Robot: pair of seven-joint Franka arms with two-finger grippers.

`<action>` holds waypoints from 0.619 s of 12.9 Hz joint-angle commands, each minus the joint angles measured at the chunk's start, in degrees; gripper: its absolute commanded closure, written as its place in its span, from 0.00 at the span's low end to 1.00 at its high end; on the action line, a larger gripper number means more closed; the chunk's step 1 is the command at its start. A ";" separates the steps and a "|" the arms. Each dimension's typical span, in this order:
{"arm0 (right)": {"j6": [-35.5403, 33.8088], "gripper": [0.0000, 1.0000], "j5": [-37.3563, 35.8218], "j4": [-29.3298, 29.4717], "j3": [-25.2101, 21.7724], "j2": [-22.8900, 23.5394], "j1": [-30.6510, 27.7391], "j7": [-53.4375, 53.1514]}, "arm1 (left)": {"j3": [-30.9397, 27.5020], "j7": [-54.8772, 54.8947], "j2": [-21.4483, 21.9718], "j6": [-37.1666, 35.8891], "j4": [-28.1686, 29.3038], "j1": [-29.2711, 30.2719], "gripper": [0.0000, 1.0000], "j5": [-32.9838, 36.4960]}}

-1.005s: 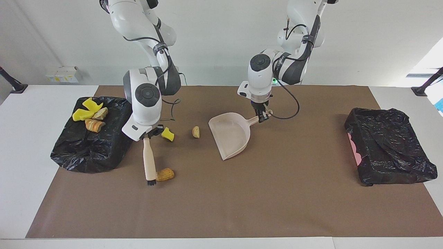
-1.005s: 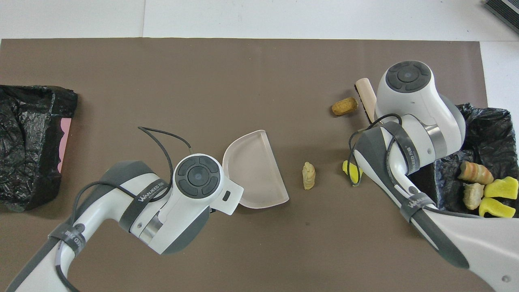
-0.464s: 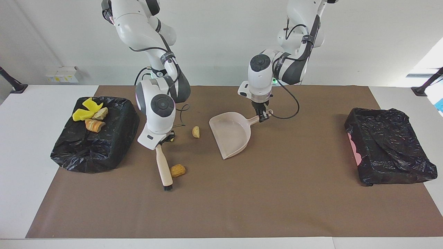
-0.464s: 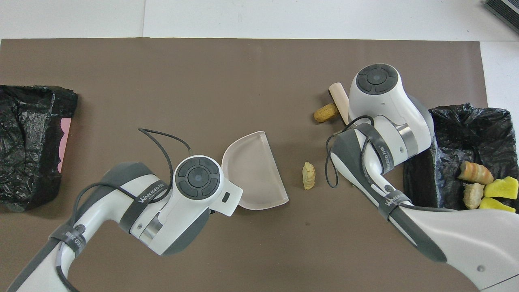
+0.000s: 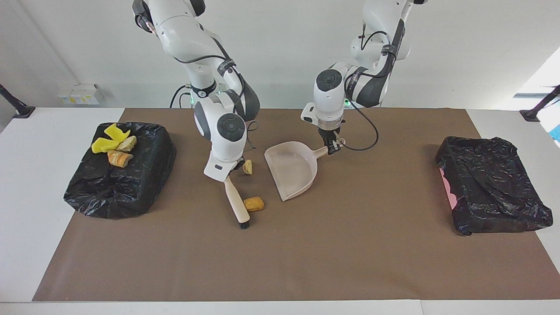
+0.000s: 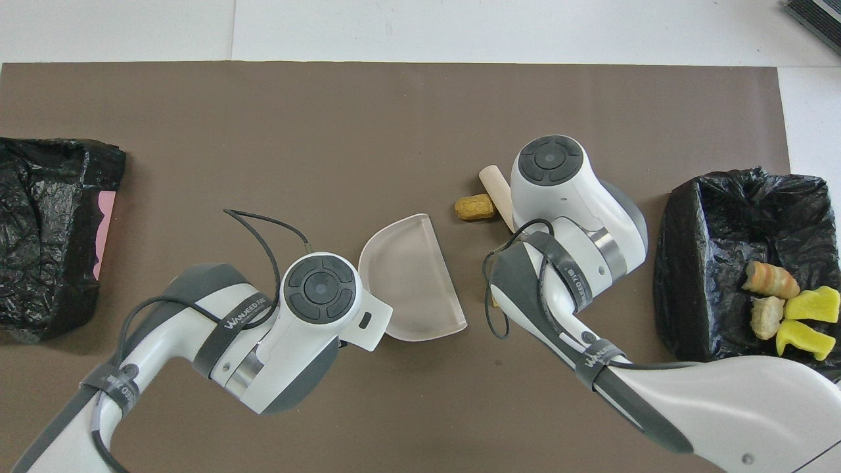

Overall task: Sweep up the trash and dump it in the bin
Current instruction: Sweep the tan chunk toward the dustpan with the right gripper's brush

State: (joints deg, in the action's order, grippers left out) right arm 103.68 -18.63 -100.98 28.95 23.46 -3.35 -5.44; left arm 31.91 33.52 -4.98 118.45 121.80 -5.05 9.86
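So we've got the right gripper (image 5: 231,170) clamped on the handle of a small beige brush (image 5: 236,202), which slants down from it to the brown mat (image 5: 306,253) with its dark bristles on the mat at the end farther from the robots. A tan-orange chunk (image 5: 253,204) sits right against the brush, on the side toward the left arm's end of the table, near the open mouth of the beige dustpan (image 5: 292,168). We can see the same chunk (image 6: 474,208) from overhead, snug beside the brush head (image 6: 494,187). A paler bread-like piece (image 5: 248,166) lies nearer to the robots, between the right gripper and the dustpan, partly tucked behind the gripper; overhead the arm hides nearly all of it. The left gripper (image 5: 331,148) is pinched on the dustpan's handle, and the pan rests flat on the mat with its mouth facing the right arm's end. Four more bits of trash (image 5: 113,145), two yellow spongy scraps and two tan lumps, lie in the black-bagged bin (image 5: 118,188) at the right arm's end of the table. A second black-bagged bin (image 5: 492,183), showing a bit of pink at one edge, sits at the left arm's end, well apart from everything else
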 commanded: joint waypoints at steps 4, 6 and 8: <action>0.91 1.00 11.92 -5.37 3.40 -3.60 -1.84 18.51 | -0.45 -0.74 2.34 2.13 2.57 -0.14 1.00 -0.89; 0.74 1.00 16.84 -5.20 3.92 -3.60 -1.49 22.22 | -0.45 -0.65 2.34 2.92 2.92 0.03 1.00 -0.89; 0.04 1.00 20.72 -3.88 3.93 -3.60 -1.57 22.41 | -0.45 -0.65 2.34 3.27 3.10 0.04 1.00 -0.89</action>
State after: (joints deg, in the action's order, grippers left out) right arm 103.68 -1.29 -104.67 31.90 21.13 -3.59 14.84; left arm 31.80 33.13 -4.82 119.64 122.47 -4.99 9.79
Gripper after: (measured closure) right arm 0.731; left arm 0.687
